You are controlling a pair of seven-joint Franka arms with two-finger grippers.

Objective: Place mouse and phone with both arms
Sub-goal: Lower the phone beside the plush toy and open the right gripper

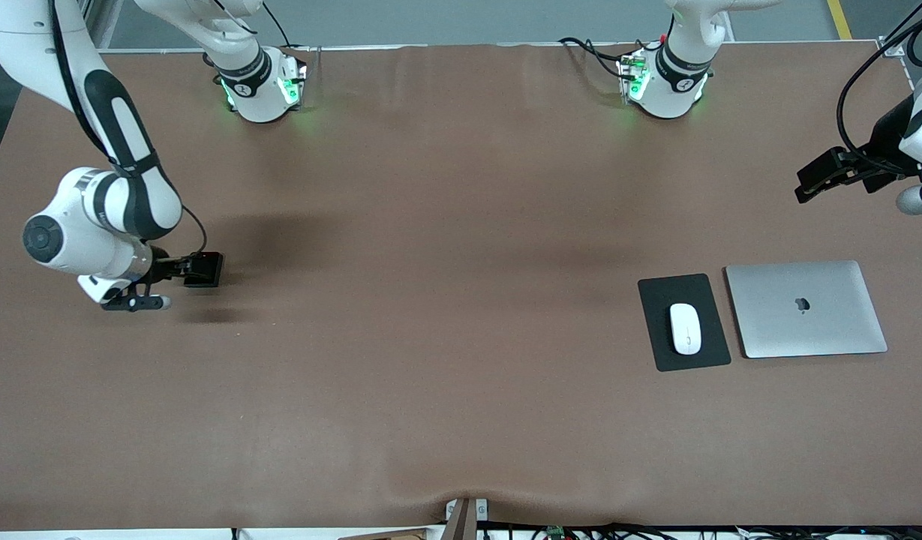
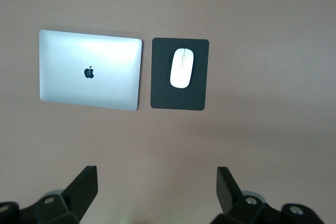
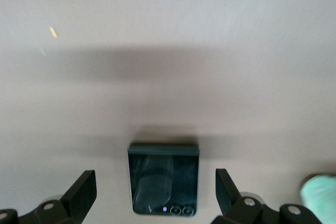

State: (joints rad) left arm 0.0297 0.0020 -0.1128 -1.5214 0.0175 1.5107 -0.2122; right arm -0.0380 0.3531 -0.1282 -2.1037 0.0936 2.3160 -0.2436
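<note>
The white mouse (image 1: 686,328) lies on a black mat (image 1: 659,352) toward the left arm's end of the table. It also shows in the left wrist view (image 2: 181,68). The black phone (image 1: 206,269) lies flat on the table toward the right arm's end. My right gripper (image 1: 189,270) is low over it and open. In the right wrist view the phone (image 3: 164,178) sits between the fingers (image 3: 81,190) without touching them. My left gripper (image 1: 807,187) is open and empty, up in the air at the left arm's end (image 2: 157,187).
A closed silver laptop (image 1: 806,309) lies beside the mat, toward the left arm's end; it also shows in the left wrist view (image 2: 89,70). The table (image 1: 445,300) top is smooth and brown. A small bracket (image 1: 461,517) sits at the near edge.
</note>
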